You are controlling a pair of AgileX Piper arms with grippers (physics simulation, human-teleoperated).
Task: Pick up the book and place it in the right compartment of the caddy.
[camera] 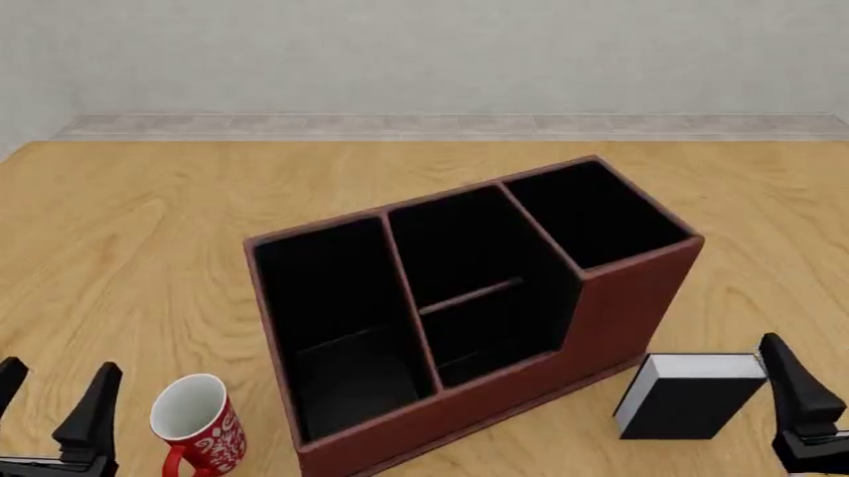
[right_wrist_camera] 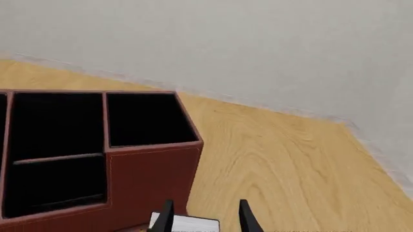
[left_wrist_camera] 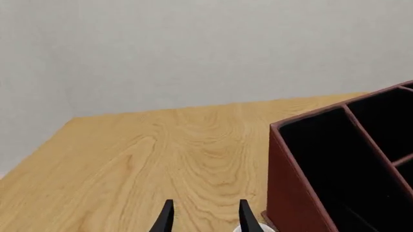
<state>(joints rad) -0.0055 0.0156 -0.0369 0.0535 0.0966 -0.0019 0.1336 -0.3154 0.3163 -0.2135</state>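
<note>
Near the table's front edge, toward its right corner, the book stands upright, just in front of the caddy's tall front wall. Right gripper hovers above it, fingers spread, holding nothing; book's white edge shows between the tips. Left gripper also spread and empty, beside the mug. Step in hand, by my reading: the grasp. Best to descend straight, straddle the book's short width, close squarely, then lift clear of the wall before swinging over the right compartment.
</note>
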